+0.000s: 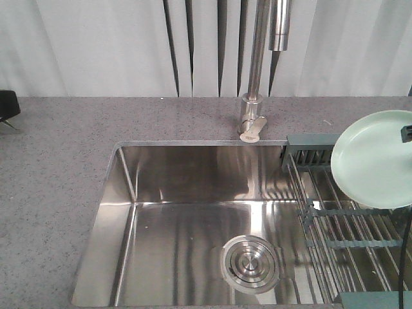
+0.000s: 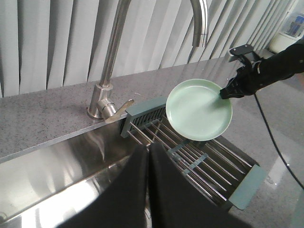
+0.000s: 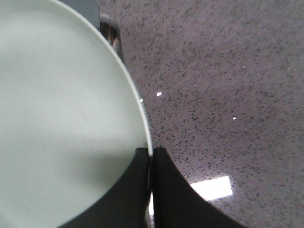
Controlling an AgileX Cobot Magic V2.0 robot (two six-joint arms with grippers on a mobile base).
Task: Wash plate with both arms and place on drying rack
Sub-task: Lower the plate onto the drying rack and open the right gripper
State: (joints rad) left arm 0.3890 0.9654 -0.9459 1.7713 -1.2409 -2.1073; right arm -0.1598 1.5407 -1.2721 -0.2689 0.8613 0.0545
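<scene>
Figure: the right claw (image 2: 227, 91) pinches the far rim of the plate (image 2: 199, 109), holding it tilted above the drying rack (image 2: 190, 152), apart from the wires. The rim grip plausibly leaves the plate's face free for setting down. The left claw (image 2: 147, 156) hangs left of the sink (image 1: 187, 193), fingers pressed together, holding nothing. The faucet (image 1: 257, 64) stands on the table (image 1: 58, 161) behind the basin; no water is visible.
</scene>
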